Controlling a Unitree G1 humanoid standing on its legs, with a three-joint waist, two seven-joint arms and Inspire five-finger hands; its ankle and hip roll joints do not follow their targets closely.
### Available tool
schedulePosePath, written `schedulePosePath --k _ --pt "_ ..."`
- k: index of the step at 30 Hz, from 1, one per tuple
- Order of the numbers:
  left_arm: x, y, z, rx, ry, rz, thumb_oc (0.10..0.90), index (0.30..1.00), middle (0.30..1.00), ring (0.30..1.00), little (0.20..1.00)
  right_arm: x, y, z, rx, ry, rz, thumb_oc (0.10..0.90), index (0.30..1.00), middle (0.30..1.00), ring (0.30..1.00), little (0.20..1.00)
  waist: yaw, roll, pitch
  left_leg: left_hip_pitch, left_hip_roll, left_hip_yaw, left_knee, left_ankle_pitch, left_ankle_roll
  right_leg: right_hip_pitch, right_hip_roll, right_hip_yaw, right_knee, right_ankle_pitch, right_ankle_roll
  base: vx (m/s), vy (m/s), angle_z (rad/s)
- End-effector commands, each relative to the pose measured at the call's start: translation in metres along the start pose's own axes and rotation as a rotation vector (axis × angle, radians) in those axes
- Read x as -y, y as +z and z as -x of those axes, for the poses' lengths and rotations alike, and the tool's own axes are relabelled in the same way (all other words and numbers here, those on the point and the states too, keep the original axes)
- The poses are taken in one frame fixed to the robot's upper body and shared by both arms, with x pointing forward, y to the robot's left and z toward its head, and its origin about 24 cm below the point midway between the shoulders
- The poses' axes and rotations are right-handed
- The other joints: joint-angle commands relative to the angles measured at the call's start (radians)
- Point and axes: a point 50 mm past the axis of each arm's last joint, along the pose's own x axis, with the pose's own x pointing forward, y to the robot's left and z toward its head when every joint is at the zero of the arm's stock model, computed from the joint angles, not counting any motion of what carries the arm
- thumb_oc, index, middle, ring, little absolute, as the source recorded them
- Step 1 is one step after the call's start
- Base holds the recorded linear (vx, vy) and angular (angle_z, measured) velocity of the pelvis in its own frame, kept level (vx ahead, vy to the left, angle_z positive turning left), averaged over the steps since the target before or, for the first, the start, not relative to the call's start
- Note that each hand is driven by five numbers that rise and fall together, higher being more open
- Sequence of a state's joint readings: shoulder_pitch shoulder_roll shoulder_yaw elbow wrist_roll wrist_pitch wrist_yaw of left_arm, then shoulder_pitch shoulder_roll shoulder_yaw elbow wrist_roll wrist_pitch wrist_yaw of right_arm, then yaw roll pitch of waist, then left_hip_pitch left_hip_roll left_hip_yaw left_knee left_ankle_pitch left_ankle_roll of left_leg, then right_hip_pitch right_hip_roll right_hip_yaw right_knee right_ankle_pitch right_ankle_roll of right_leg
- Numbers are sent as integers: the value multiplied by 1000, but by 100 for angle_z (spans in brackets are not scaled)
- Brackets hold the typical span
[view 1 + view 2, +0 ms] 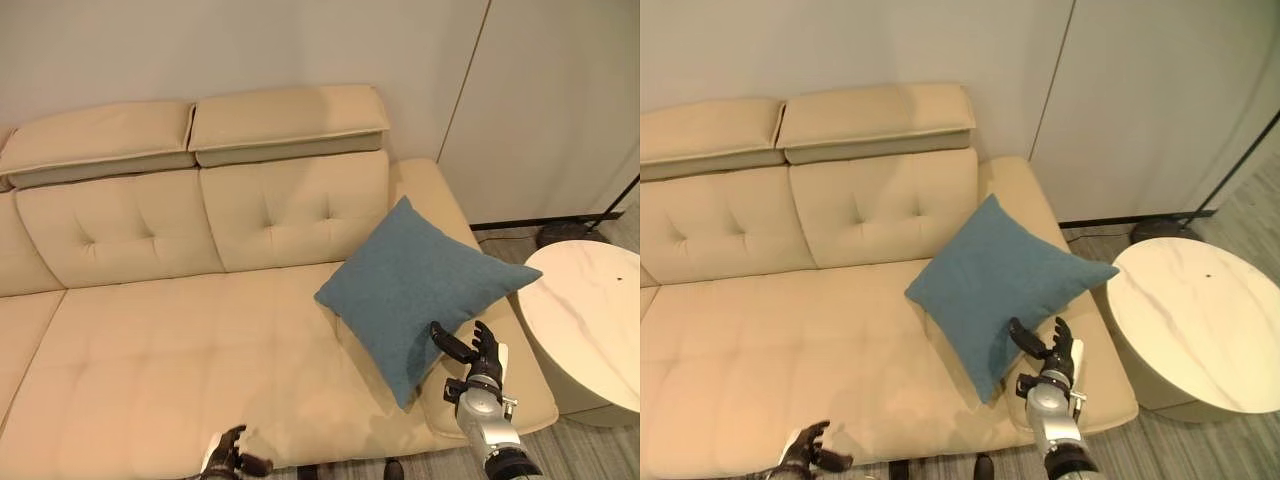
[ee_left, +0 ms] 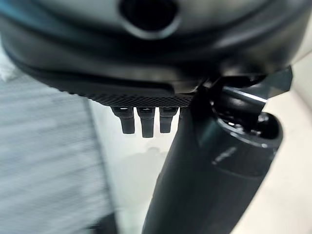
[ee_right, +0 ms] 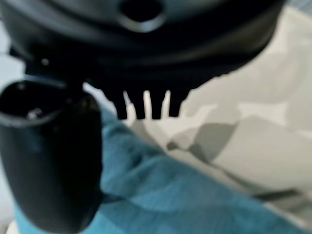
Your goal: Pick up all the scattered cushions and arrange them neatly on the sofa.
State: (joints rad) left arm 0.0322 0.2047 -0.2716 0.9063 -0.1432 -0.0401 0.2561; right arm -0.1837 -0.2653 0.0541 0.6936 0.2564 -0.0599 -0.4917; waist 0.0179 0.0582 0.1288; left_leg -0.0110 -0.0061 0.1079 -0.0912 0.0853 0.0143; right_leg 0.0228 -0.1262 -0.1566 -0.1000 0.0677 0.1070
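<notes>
The left hand (image 1: 232, 457) hangs low at the sofa's (image 1: 150, 350) front edge, fingers loosely spread, holding nothing. The blue cushion (image 1: 410, 290) leans on the armrest, just above the right hand (image 1: 478, 358), whose fingers are spread beside its lower edge.

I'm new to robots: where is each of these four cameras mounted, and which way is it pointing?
Left eye view: on the head, looking down at the beige sofa, blue cushion and round table; both hands show.
Right eye view: beside it, same scene, shifted slightly.
Left wrist view: on the left wrist, along the left hand.
Right wrist view: on the right wrist, along the right hand over the cushion.
Shared: the cushion, in both eye views and the right wrist view.
</notes>
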Motion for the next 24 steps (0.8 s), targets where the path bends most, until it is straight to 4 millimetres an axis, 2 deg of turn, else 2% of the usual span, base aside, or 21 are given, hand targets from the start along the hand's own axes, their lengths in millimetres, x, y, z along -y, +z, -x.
schedulePosePath --k 1,2,3,4,5,6,7,8,9,10,11,12,13,14,15,16,17,18,24 --pt "-15 80 -11 297 92 111 800 900 900 900 900 -9 72 -13 258 4 -133 800 900 900 900 900 27 -20 43 58 -10 -37 4 -173 -20 27 -32 -44 13 -60 44 -22 7 3" --pt "-26 123 -8 451 120 145 800 900 900 900 900 -18 77 -11 272 49 -137 800 900 900 900 900 26 -22 53 43 -8 -38 4 -168 -21 12 -29 -41 13 -58 45 0 0 0" --pt "-26 123 -8 451 121 145 800 900 900 900 900 -19 78 -11 273 50 -138 800 900 900 900 900 26 -23 53 42 -8 -38 4 -168 -21 11 -29 -41 13 -58 45 -55 12 -4" --pt "-34 162 -2 582 141 169 800 900 900 900 900 -29 88 -9 301 93 -147 800 900 900 900 900 24 -26 65 21 -6 -37 4 -161 -22 -10 -27 -37 13 -54 44 -62 7 -4" --pt "-39 182 2 647 161 187 800 900 900 900 900 -35 93 -7 317 116 -158 800 900 900 900 900 23 -29 71 8 -4 -35 4 -157 -22 -22 -26 -34 13 -51 44 -63 7 -6" --pt "-40 182 2 648 162 187 800 900 900 900 900 -36 94 -7 318 117 -159 800 900 900 900 900 23 -30 71 6 -4 -35 5 -157 -22 -24 -26 -33 13 -51 44 -102 0 -9" --pt "-48 219 13 769 188 202 800 900 900 900 900 -46 104 -3 346 161 -176 800 900 900 900 900 16 -37 84 -27 0 -32 15 -152 -22 -53 -24 -24 13 -45 43 -74 -2 -16" --pt "-48 219 13 769 188 202 800 900 900 900 900 -46 104 -3 346 161 -176 800 900 900 900 900 16 -37 84 -27 0 -32 15 -152 -22 -53 -24 -24 13 -45 43 -144 4 -23" --pt "-53 252 25 879 205 204 800 900 900 900 900 -57 115 1 382 216 -178 800 900 900 900 900 7 -46 100 -65 4 -27 32 -149 -24 -84 -23 -15 13 -36 42 -72 6 -19" --pt "-53 252 25 880 206 205 800 900 900 900 900 -57 115 1 383 216 -179 800 900 900 900 900 7 -47 100 -68 4 -27 34 -150 -24 -86 -23 -14 13 -35 42 -127 27 -17" --pt "-59 276 32 945 226 193 800 900 900 900 900 -66 126 5 416 255 -183 800 900 900 900 900 -3 -54 109 -108 4 -21 52 -148 -24 -118 -23 -2 13 -24 42 -91 34 -16" --pt "-62 289 37 978 236 184 800 900 900 900 900 -71 134 7 439 277 -184 800 900 900 900 900 -9 -60 112 -137 3 -16 68 -149 -24 -142 -25 5 14 -15 42 -89 34 -20" --pt "-62 289 37 978 236 184 800 900 900 900 900 -71 134 7 440 277 -184 800 900 900 900 900 -9 -60 112 -138 3 -16 69 -149 -24 -144 -25 5 14 -15 42 -64 39 -24" --pt "-69 305 42 1010 251 179 800 900 900 900 900 -77 143 9 464 307 -191 800 900 900 900 900 -20 -64 118 -170 6 -7 88 -153 -25 -172 -25 14 20 -7 43 -37 27 -24" --pt "-69 305 42 1011 251 179 800 900 900 900 900 -77 143 9 465 307 -191 800 900 900 900 900 -20 -65 116 -175 5 -7 88 -150 -25 -177 -26 14 19 -4 43 -66 63 -22" --pt "-80 322 46 1030 276 171 800 900 900 900 900 -82 156 11 496 326 -192 800 900 900 900 900 -35 -69 127 -210 8 2 114 -156 -24 -210 -27 27 30 7 44 -36 36 -22" --pt "-80 322 46 1031 276 171 800 900 900 900 900 -82 156 11 496 326 -192 800 900 900 900 900 -34 -69 126 -213 8 3 116 -157 -24 -212 -27 28 30 7 44 -54 82 -25" --pt "-93 335 50 1041 297 174 800 900 900 900 900 -84 165 10 514 334 -184 800 900 900 900 900 -45 -71 134 -250 7 13 149 -162 -23 -242 -32 40 38 16 45 -24 71 -25" --pt "-109 357 60 1077 301 199 800 900 900 900 900 -85 179 13 558 354 -204 800 900 900 900 900 -76 -66 154 -299 -1 38 179 -173 -20 -289 -41 64 44 31 51 -6 77 -19"
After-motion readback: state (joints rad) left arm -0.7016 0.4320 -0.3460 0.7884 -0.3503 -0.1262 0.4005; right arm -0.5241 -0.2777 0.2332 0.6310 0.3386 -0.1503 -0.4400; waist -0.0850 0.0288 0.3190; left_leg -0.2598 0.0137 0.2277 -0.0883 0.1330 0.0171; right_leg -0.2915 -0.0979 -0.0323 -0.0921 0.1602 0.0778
